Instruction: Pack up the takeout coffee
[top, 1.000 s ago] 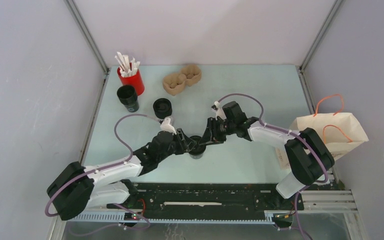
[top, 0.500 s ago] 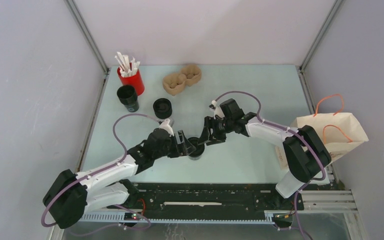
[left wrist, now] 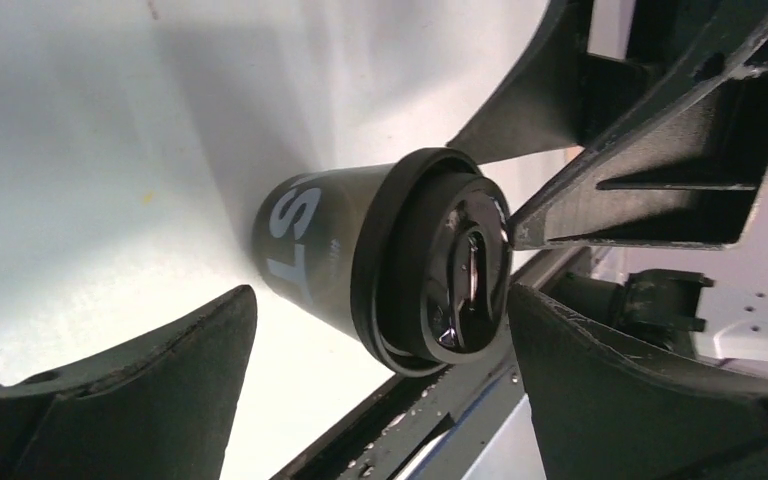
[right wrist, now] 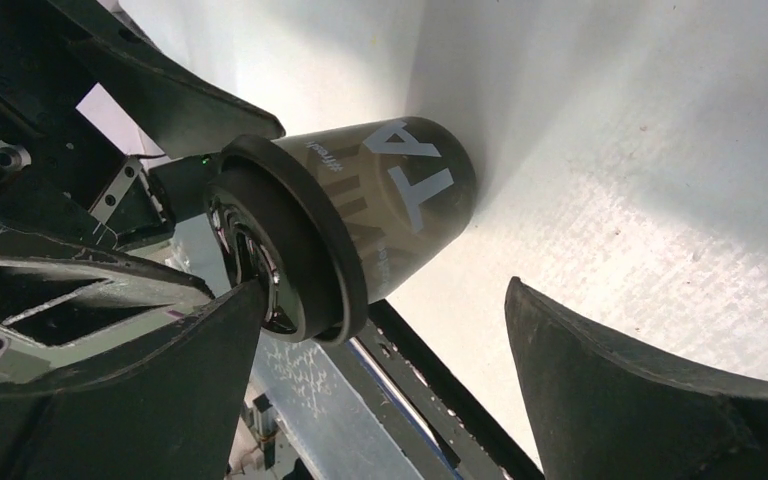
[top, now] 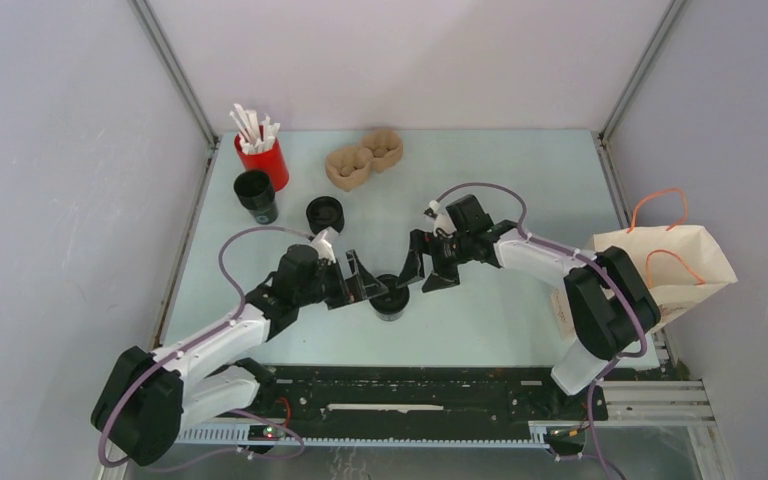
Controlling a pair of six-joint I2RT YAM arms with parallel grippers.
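takeout coffee [top: 392,297]: is being stood upright on the table [top: 520,180], well left of the paper bag [top: 680,265]
left gripper [top: 368,285]: is being held spread wide, nothing grasped; coffee sitting between its fingers [left wrist: 140,400], untouched
right gripper [top: 422,277]: is being held spread wide, nothing grasped; one fingertip by the lid [left wrist: 460,275], contact unclear

A red cup [top: 265,165] of sticks [top: 252,125] is placed far left. A black cup [top: 256,195] is set beside it.
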